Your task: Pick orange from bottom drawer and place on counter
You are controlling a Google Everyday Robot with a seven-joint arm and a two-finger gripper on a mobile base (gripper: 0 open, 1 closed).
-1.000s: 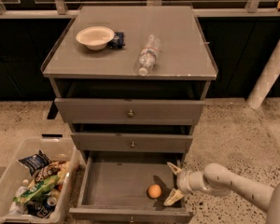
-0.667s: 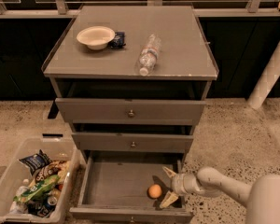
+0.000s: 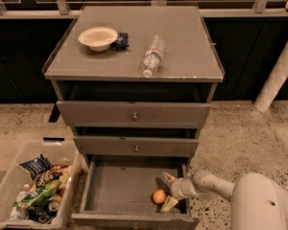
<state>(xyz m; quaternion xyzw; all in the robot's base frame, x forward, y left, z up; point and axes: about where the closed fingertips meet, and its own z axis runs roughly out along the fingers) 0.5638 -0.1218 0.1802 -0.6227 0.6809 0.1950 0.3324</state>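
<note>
Bottom drawer point(image 3: 120, 188) standing pulled out, giving reach from above. Orange point(image 3: 159, 196) sitting near its right front corner. Gripper point(image 3: 166, 191) reaching in from right, fingers point(image 3: 169, 178) spread apart, flanking orange for side grasp; possibly touching, unclear. Table point(image 3: 182, 51) waiting above.

One matte grey counter point(image 3: 182, 42), one white bowl point(image 3: 98, 37), one clear plastic bottle point(image 3: 152, 56), three grey-brown drawers point(image 3: 96, 114), one small round orange fruit point(image 3: 158, 196); one pale two-finger gripper point(image 3: 165, 192), right inside the bottom drawer point(image 3: 120, 186).

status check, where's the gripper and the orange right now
Gripper open, inside the bottom drawer, right beside the orange. Orange on the drawer floor, not yet lifted. Counter holds a bowl and a bottle.
</note>
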